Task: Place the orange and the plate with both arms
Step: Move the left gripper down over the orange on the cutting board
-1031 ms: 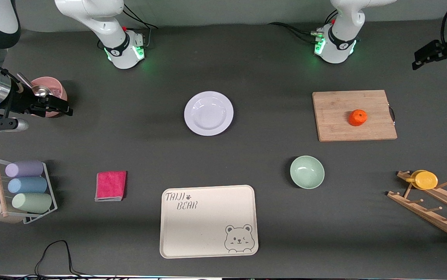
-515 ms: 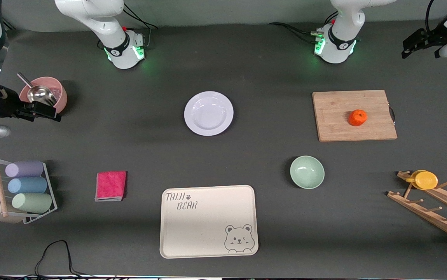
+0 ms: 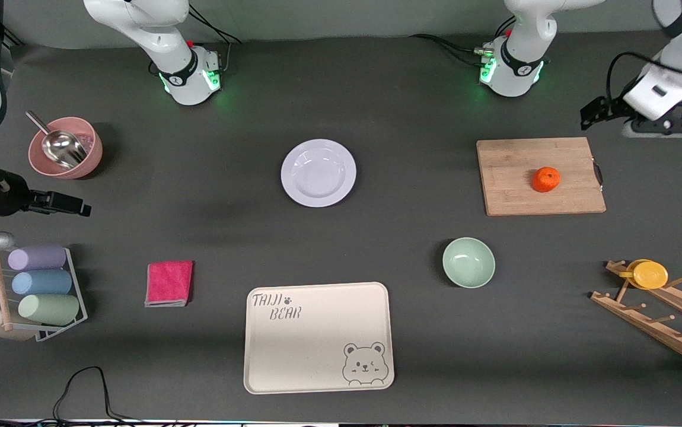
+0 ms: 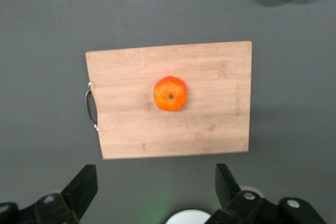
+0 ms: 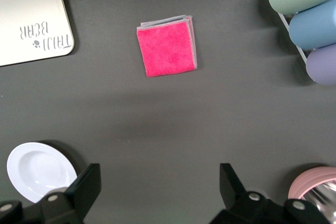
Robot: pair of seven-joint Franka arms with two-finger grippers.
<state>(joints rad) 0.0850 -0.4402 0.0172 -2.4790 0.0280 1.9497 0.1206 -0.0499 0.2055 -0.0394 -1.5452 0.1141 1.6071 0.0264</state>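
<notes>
On the dark grey table (image 3: 400, 225), a plate (image 3: 318, 172) rests.

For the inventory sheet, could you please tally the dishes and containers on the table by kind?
Plates: 1, the plate
Bowls: 2, the green bowl and the pink bowl
Trays: 1, the cream tray
Cylindrical cups in the wire rack: 4, purple cup, blue cup, green cup, beige cup
Mugs: 1, the yellow mug
Total: 9
</notes>
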